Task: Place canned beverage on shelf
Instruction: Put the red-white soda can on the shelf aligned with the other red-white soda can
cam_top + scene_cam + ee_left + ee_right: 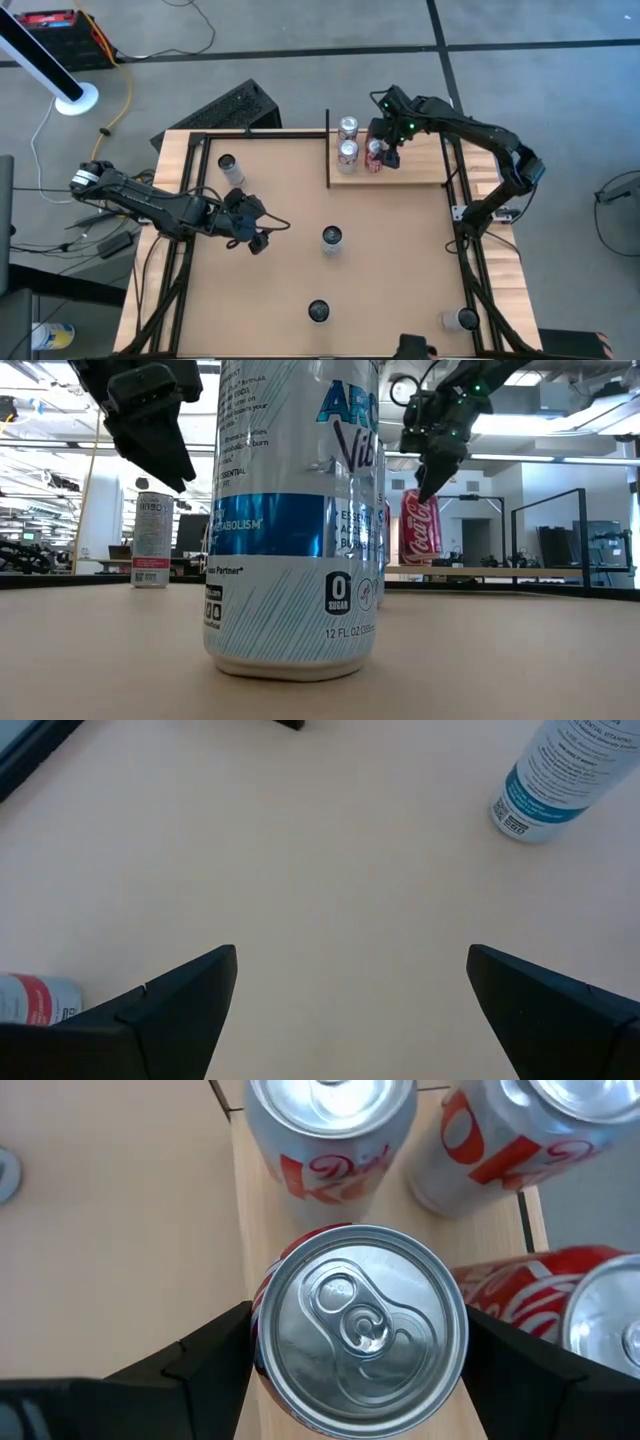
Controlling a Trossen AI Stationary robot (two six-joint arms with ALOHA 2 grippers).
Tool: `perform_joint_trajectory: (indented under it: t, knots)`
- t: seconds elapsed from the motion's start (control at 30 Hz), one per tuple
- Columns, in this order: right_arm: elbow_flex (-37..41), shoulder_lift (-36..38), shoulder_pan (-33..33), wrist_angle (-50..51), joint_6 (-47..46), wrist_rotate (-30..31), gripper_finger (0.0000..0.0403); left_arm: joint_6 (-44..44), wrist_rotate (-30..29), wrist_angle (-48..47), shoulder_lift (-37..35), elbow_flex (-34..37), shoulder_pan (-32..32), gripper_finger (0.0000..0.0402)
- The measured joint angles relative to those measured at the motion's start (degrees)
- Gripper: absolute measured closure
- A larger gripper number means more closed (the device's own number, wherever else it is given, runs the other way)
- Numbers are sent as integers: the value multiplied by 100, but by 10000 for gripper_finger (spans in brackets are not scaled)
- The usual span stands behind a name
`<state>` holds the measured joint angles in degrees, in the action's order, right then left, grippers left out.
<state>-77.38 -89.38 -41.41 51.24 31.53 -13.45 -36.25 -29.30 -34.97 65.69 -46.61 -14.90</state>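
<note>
right fingers (215, 1345) flank the red can (358, 1330) on the shelf (420, 165), hold or release unclear; next lift clear; left gripper (258, 232) gapes, waiting

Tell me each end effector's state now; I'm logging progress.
Left end effector: open, empty, above the table.
Right end effector: jaws around the red can on the shelf.

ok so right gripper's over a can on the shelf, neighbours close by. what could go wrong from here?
1. The right gripper straddles the red can on the shelf. A skewed retreat could drag or tip it.
2. Two silver cans and another red can stand close; a wide finger could clip them.
3. The can sits near the shelf's edge and could slide off.
</note>
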Motion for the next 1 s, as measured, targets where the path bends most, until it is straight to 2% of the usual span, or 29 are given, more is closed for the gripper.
perform_joint_trajectory:
  t: [1.0]
  knots:
    - [0, 2, 50, 208, -26, 24, 47, 306, -7, -2, 0, 0, 0, 20]
